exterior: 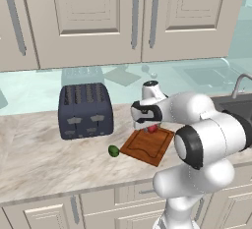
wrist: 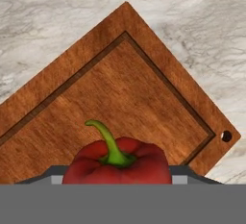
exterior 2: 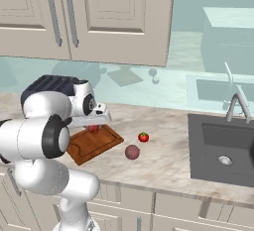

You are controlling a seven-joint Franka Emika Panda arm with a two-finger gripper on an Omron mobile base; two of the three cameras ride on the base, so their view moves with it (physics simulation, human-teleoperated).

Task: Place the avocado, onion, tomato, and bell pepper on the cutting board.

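The bell pepper sits between the gripper fingers, which are closed on it, above the cutting board. Its green stem points up toward the camera on the hand and curves to one side. The board lies flat on the counter, turned so that its corners point near and far. The avocado lies just left of the board. The tomato and the onion rest on the counter to the right of the board, near each other. The toaster stands far left.
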